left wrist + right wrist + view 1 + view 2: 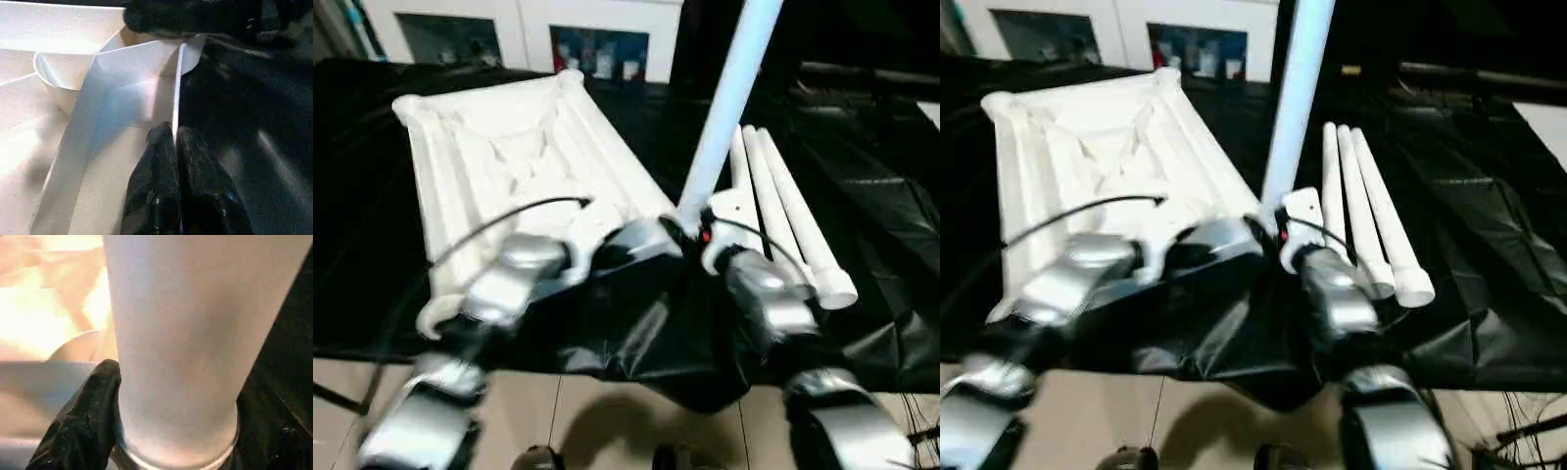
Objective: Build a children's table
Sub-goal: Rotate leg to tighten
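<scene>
White plastic tabletop [509, 157], ribbed side up, on black sheeting [862, 186]. My left claw [175, 142]: fingers pressed together on the thin edge wall at a corner, it seems pinching it. My right claw [171, 431]: clamped around one upright leg [729, 98] at that corner. Three spare legs [783, 206] lie side by side beside the tabletop.

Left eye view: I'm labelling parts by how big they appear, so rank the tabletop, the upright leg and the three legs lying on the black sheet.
1. tabletop, largest.
2. upright leg, though nearness may inflate it.
3. three lying legs; these look alike, so unranked.
</scene>
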Available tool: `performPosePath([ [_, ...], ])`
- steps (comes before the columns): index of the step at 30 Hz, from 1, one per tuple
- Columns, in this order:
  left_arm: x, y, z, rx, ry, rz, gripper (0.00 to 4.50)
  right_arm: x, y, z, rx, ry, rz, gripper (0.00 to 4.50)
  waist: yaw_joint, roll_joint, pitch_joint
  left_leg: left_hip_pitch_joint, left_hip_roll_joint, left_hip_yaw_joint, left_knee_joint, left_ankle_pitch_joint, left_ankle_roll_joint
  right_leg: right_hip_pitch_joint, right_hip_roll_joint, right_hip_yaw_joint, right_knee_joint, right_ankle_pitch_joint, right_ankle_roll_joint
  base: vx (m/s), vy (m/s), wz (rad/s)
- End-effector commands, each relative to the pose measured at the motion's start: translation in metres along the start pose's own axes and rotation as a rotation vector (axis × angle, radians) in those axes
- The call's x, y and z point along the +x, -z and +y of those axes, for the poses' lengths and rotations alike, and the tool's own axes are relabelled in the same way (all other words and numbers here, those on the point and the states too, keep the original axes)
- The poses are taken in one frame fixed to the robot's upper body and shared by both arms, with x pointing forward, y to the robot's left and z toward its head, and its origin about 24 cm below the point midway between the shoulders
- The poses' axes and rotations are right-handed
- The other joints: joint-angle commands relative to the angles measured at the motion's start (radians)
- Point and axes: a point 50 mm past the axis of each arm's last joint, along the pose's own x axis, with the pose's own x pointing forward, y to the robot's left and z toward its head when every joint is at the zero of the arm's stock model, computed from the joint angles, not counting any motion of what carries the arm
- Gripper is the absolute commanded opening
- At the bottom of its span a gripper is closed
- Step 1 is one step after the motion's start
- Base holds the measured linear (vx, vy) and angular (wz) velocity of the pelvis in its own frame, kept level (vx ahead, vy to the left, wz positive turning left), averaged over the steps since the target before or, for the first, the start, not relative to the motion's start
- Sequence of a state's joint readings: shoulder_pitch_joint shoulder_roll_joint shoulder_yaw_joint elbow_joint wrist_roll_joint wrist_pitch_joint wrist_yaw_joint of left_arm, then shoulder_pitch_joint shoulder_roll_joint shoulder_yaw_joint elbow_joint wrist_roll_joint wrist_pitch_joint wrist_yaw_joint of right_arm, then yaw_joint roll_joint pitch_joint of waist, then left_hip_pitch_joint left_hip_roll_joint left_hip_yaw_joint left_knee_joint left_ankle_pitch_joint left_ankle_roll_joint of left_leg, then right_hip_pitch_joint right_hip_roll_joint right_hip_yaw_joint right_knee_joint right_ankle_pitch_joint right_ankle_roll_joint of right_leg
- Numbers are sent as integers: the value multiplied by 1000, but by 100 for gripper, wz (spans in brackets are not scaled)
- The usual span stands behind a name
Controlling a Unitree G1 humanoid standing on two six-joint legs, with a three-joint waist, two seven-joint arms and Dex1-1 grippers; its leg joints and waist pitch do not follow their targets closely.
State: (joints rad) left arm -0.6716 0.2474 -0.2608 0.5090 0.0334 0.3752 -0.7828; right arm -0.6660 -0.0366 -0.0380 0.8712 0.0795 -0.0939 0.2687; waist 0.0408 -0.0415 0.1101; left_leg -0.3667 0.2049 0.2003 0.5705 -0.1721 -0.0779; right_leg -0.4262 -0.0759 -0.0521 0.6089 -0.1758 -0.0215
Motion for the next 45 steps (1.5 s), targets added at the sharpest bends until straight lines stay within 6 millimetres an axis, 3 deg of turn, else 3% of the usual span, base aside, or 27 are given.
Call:
performPosePath([
  [1,7,14,4,-43,-128,77,0,-1,27,18,46,27,106,272,-6,8,-55,23,18,-13,-68,-316,0,29,-52,42,-104,-439,-131,0,0,0],
  [4,13,14,0,-49,-114,82,0,4,23,26,34,46,98,272,-8,9,-55,22,19,-17,-72,-343,-1,32,-55,40,-107,-456,-118,0,0,0],
  [6,12,16,-1,-48,-107,86,0,5,19,30,17,20,73,272,-8,9,-63,17,20,-19,-73,-323,1,40,-56,40,-102,-421,-119,0,0,0],
  [8,12,17,0,-46,-109,94,0,6,16,32,9,2,43,272,-8,10,-64,13,21,-17,-73,-291,9,42,-54,42,-95,-346,-140,0,0,0],
  [11,10,19,2,-46,-113,100,0,5,7,32,36,-17,-33,272,-8,10,-65,14,21,-14,-71,-281,20,43,-54,43,-93,-315,-158,0,0,0],
  [12,10,19,3,-47,-112,100,0,5,6,32,31,-17,-45,328,-7,9,-65,15,22,-12,-71,-282,23,43,-55,44,-94,-314,-160,0,0,0],
  [13,9,20,3,-48,-109,101,0,4,2,30,16,-23,-73,328,-5,10,-69,17,22,-11,-69,-276,24,43,-56,44,-93,-309,-167,0,0,0],
  [17,6,20,6,-17,-95,87,0,-1,-9,23,-13,-26,-131,359,-11,9,-74,-4,20,-20,-72,-236,30,63,-56,39,-89,-300,-149,0,0,0],
  [21,3,16,10,24,-94,38,0,-16,-19,7,-57,-17,-160,369,-9,5,-77,8,20,-14,-66,-223,40,55,-55,44,-91,-283,-152,0,0,0],
  [23,4,11,12,43,-117,1,0,-22,-21,2,-59,-7,-169,369,-6,2,-76,7,19,-12,-66,-194,54,56,-51,45,-87,-234,-165,0,0,0],
  [26,5,-5,16,38,-167,-115,0,-33,-22,-4,-52,-1,-182,369,-2,1,-77,6,18,-10,-63,-186,58,58,-51,46,-87,-231,-165,0,0,0],
  [27,4,-14,16,-9,-155,-181,44,-38,-21,-3,-62,-15,-182,375,-2,0,-79,6,19,-11,-63,-177,61,58,-52,45,-85,-217,-168,0,0,0],
  [30,1,-27,18,-75,-164,-269,55,-43,-19,2,-69,-49,-170,375,-1,6,-88,0,18,-11,-56,-109,78,65,-52,44,-68,-89,-213,0,0,0],
  [33,-7,-37,25,-77,-232,-322,87,-45,-17,11,-57,-111,-144,375,-2,1,-94,-7,17,-10,-45,-40,133,69,-47,43,-47,90,-255,0,0,0],
  [36,-13,-40,31,-83,-285,-339,97,-45,-16,15,-56,-127,-131,375,-4,-1,-89,-6,17,-6,-42,-28,166,64,-45,43,-46,113,-270,0,0,0],
  [39,-49,-39,59,-81,-513,-320,98,-38,-6,27,-73,-159,-51,375,-6,0,-83,-5,22,-7,-45,-45,155,62,-48,41,-47,60,-265,0,0,0],
  [41,-81,-27,79,-76,-716,-255,98,-34,-2,28,-88,-128,-17,375,-12,-8,-75,-3,22,-7,-49,-87,120,58,-47,41,-56,-27,-245,0,0,0],
  [44,-117,-15,96,-47,-928,-210,98,-29,-2,27,-80,-95,1,375,-16,-3,-72,-2,22,-9,-52,-111,81,55,-45,44,-58,-97,-211,0,0,0],
  [45,-151,-6,106,-45,-1097,-190,98,-26,-3,28,-75,-82,12,375,-18,-8,-70,-2,22,-11,-54,-104,66,54,-44,45,-54,-101,-195,0,0,0],
])
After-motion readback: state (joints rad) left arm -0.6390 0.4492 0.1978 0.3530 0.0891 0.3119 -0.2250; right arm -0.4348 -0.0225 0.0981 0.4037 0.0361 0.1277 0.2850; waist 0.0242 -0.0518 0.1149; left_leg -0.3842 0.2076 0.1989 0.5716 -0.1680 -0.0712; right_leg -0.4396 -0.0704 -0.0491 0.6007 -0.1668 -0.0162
